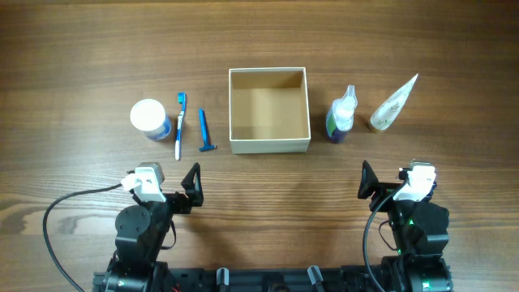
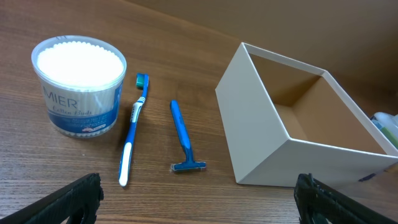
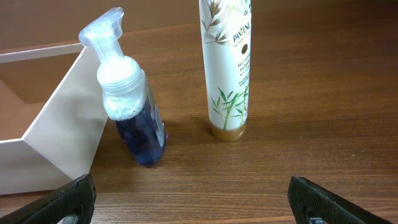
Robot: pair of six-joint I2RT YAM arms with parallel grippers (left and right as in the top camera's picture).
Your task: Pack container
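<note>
Left gripper [image 2: 199, 202] jaws released, empty, facing round clear cotton-swab tub [image 2: 79, 85], blue-white plastic toothbrush [image 2: 134, 127], blue plastic razor [image 2: 181, 134]. Square cream cardboard container [image 1: 269, 146] centred on wooden surface [image 1: 259, 49], empty. Right gripper [image 3: 189, 199] jaws released, facing blue pump bottle [image 3: 140, 118], white bamboo-print tube [image 3: 229, 68]. Pinch slim handles crosswise, low; drop inside walls.

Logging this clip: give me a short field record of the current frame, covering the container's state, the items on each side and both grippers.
container: container, mid-table, open-topped, nothing inside
robot's left of it: cotton swab jar standing; toothbrush and razor lying flat
robot's right of it: blue pump bottle and Pantene tube, both standing
left gripper: open, holding nothing
right gripper: open, holding nothing
packed so far: none
</note>
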